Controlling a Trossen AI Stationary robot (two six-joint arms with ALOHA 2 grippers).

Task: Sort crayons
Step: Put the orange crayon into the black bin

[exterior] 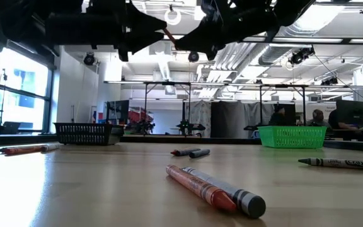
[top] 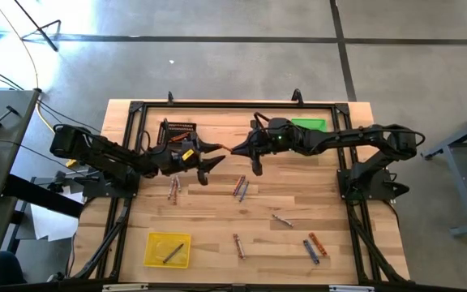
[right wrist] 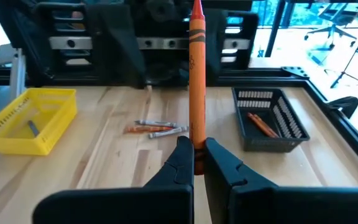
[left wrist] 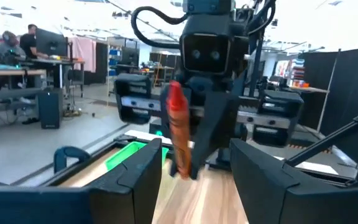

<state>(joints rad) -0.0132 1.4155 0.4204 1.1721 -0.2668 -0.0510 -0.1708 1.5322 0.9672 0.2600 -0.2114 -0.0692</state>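
Mid-table, off the wood: right gripper [right wrist: 193, 163] pinches an orange crayon [right wrist: 196, 74] by one end, tip aimed at nine o'clock into the left gripper's [left wrist: 194, 171] wide fingers, probably a handoff toward the black tray [right wrist: 272, 121].

Between the left gripper's [left wrist: 194, 177] parted fingers, the right gripper [left wrist: 188, 165] holds up an orange-red crayon [left wrist: 178, 127]. A green tray [left wrist: 129, 155] sits on the table [left wrist: 194, 202] beyond.
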